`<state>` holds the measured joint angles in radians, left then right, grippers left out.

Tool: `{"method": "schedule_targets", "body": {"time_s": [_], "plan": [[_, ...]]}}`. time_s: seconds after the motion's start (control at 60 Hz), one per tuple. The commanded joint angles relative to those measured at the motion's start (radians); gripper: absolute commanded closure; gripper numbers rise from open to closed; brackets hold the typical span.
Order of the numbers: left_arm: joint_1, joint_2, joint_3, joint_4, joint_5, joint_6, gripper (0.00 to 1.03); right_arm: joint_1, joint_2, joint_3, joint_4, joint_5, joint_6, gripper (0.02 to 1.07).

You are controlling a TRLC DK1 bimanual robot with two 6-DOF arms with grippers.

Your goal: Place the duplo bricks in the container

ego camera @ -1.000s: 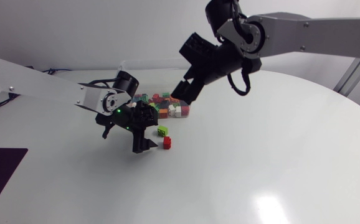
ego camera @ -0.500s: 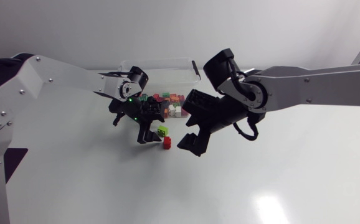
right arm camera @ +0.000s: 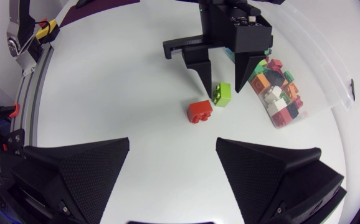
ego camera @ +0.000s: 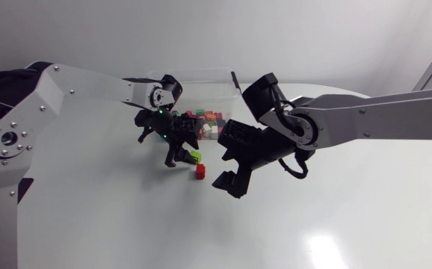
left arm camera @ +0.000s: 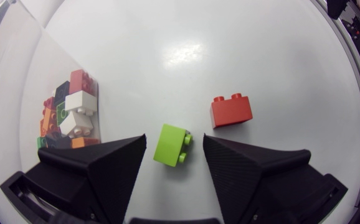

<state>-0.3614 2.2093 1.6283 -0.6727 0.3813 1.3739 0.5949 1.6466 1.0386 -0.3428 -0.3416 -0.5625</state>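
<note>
Lime-green plastic duplo brick [left arm camera: 172, 145] lies on the white worktop [left arm camera: 186, 50] between the wide-spread fingers of the left gripper [left arm camera: 175, 139]. A small red brick [left arm camera: 231, 111] sits near, ahead of the wide-open right gripper [right arm camera: 172, 144].

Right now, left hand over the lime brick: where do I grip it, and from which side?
Straight down from above. The lime brick lies tipped on its side between the open left hand's fingers, studs toward one finger. Pinching studs against base should hold; the smooth side walls look steadier, after a wrist turn.
</note>
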Motion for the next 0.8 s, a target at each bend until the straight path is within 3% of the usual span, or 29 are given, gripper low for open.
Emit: {"method": "schedule_targets", "body": {"time_s": [0.0,0.117,0.267,0.333,0.467,0.783], "plan": [[-0.007,0.053,-0.027,-0.053,0.007,0.047,0.52,0.006,0.007,-0.014,0.005,-0.008,-0.019,0.07],[-0.007,0.043,-0.054,-0.039,0.007,0.040,0.52,0.009,0.007,-0.015,0.005,-0.010,-0.019,0.07],[-0.007,0.021,-0.137,0.061,0.005,0.017,0.51,0.008,-0.005,-0.028,0.008,-0.010,-0.020,0.07],[-0.002,-0.003,-0.171,0.101,0.005,0.007,0.42,0.009,-0.008,-0.034,0.008,-0.010,-0.020,0.07],[-0.005,-0.045,-0.243,0.171,-0.002,-0.006,0.34,0.013,-0.014,-0.041,0.010,-0.010,-0.020,0.07],[-0.011,-0.080,-0.323,0.277,-0.025,-0.053,0.30,0.022,-0.045,-0.058,0.008,-0.010,-0.017,0.07]]}}
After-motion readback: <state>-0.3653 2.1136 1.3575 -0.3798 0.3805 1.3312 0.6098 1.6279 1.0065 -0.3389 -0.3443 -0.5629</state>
